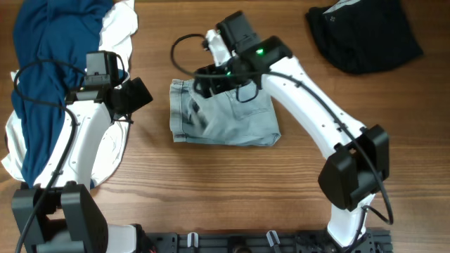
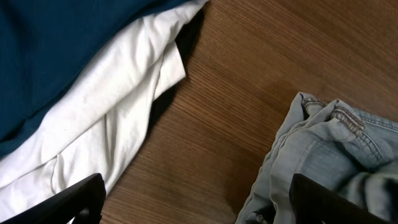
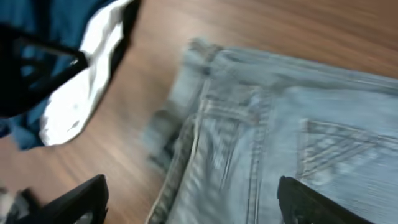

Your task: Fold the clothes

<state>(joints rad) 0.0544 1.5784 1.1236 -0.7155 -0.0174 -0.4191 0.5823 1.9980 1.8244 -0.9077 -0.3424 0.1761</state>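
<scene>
Pale-blue denim shorts (image 1: 232, 119) lie folded in the middle of the table. They also show in the right wrist view (image 3: 280, 143) with a stitched pocket, and in the left wrist view (image 2: 329, 155). My right gripper (image 1: 211, 79) hovers over the shorts' upper left part, open and empty (image 3: 193, 199). My left gripper (image 1: 133, 95) is open and empty (image 2: 199, 199) over bare wood left of the shorts. A dark-blue garment (image 1: 49, 63) lies on a white garment (image 1: 116, 31) at far left. A black garment (image 1: 365, 31) lies at the top right.
The table is brown wood (image 1: 211, 190). The white garment (image 2: 112, 118) and dark-blue garment (image 2: 62, 50) fill the left of the left wrist view. A black cable (image 1: 181, 53) loops over the right arm.
</scene>
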